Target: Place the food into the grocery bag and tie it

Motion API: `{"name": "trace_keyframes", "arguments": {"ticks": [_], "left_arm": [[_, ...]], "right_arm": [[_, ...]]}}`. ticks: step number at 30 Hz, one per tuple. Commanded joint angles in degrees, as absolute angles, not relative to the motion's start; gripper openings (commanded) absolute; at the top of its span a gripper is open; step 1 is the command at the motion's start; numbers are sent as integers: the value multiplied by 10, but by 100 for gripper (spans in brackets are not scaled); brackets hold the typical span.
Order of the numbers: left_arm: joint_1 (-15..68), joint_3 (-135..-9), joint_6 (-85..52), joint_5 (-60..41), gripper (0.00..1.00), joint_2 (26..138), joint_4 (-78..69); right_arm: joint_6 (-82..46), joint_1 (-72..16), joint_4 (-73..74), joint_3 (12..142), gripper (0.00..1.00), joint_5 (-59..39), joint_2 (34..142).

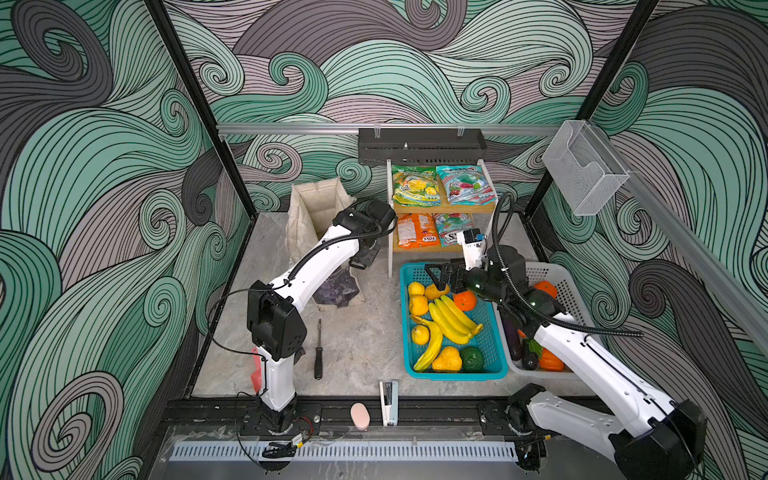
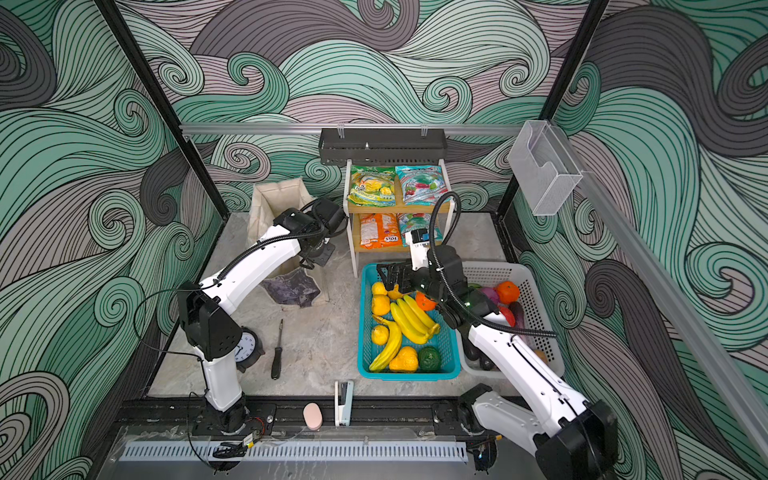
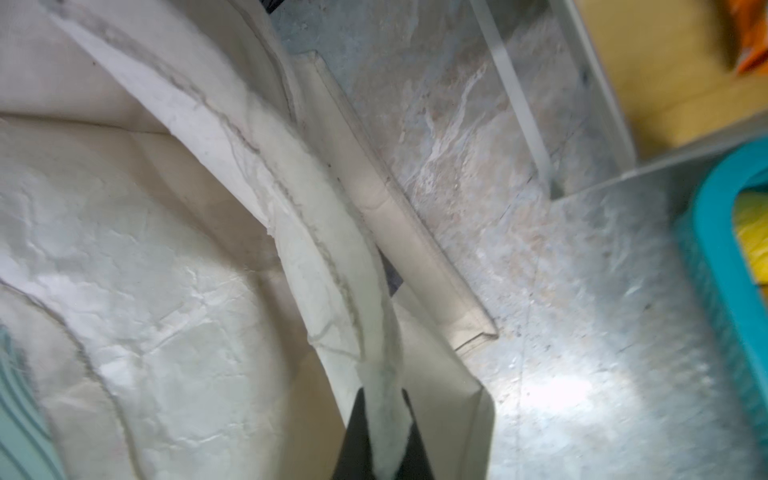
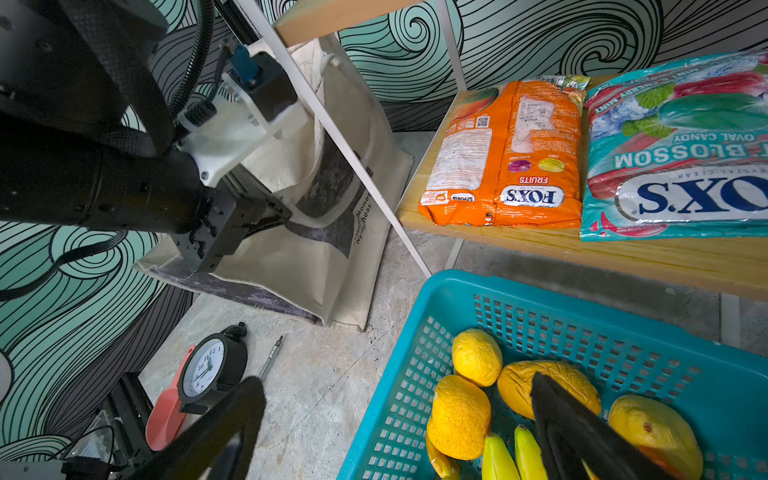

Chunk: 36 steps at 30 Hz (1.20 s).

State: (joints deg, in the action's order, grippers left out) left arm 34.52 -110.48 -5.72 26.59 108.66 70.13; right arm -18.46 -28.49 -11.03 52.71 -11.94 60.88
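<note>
- The left gripper [image 3: 382,399] is closed on the cream strap [image 3: 332,266] of the grocery bag [image 3: 145,332].
- The right gripper [image 4: 395,382] is wide open, empty, above the yellow fruits [image 4: 459,415].

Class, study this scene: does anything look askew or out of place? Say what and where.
The grocery bag sags, its grey-purple front crumpled on the table, a strap pinched in the left claw. A screwdriver and clock, not groceries, lie nearby.

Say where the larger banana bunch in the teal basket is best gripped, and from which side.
Probably across the middle of the larger banana bunch, from straight above, jaws spanning its width. It lies flat in the teal basket, whose walls block side approaches.
</note>
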Motion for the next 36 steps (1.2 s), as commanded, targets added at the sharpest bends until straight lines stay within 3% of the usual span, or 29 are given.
{"name": "trace_keyframes", "arguments": {"ticks": [1,8,14,20,26,31,36], "left_arm": [[354,-1092,-90,275,0,1064,778],[378,-1035,-130,253,0,995,807],[394,-977,-120,246,0,963,742],[389,-1029,-110,253,0,1001,720],[390,-1096,-133,179,0,1039,679],[390,-1108,-117,200,0,1047,652],[394,-1127,-143,156,0,1052,713]], "right_arm": [[-187,-286,-111,533,100,-108,596],[-195,-286,-109,534,100,-115,598],[-205,-286,-98,529,100,-121,599],[-202,-286,-102,522,99,-116,592],[-190,-286,-111,521,99,-101,580],[-178,-286,-122,520,99,-94,577],[-177,-286,-117,517,100,-95,578]]}}
